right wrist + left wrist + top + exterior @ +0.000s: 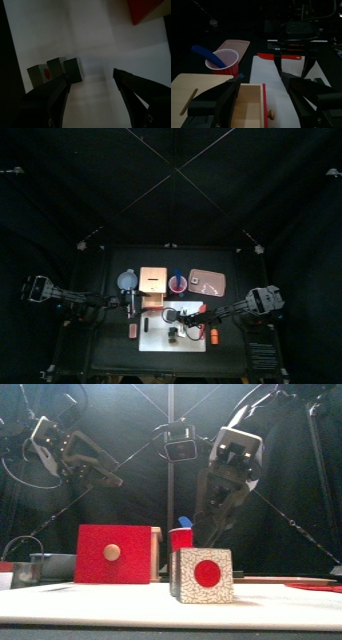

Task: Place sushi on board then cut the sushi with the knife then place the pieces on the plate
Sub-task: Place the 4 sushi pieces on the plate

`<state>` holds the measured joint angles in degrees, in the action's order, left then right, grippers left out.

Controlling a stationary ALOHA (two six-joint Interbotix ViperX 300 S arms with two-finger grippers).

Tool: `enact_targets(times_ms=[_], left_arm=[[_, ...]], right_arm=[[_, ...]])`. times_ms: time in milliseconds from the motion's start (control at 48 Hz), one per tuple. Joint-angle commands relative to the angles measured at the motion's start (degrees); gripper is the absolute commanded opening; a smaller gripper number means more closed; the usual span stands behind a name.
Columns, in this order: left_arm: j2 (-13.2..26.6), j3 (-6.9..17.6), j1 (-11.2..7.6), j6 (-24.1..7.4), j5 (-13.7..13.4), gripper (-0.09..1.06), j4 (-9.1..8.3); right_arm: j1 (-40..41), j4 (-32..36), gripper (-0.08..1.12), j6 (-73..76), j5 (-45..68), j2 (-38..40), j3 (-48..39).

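Observation:
A sushi roll with a red centre stands on the white board; in the right wrist view the sushi roll shows as dark blocks. My right gripper hangs open just above and beside it, with nothing between the jaws. The red cup holds the blue knife. Behind the board on the right lies the pink plate. My left gripper is open, its jaws in the air, higher than the wooden box's drawer.
The wooden box with its red drawer front stands behind the board, and the blue-grey bowl is to its left. A small orange-red thing lies right of the board; another small thing lies left of it.

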<state>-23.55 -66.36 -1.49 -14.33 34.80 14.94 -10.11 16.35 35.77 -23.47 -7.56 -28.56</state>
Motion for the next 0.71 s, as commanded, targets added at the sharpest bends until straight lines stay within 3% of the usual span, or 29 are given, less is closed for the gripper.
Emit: enact_targets(times_ms=[21, 708], left_arm=[[0.1, 1.4, 0.18, 0.1, 0.3, 0.97, 0.35], [1.0, 1.7, 0.79, 0.1, 0.3, 0.97, 0.79]], right_arm=[[-0.7, -0.2, 0.95, -0.1, -1.3, 2.6, -0.1], [-2.9, -0.8, 0.95, -0.3, -1.4, 2.8, 1.2]])
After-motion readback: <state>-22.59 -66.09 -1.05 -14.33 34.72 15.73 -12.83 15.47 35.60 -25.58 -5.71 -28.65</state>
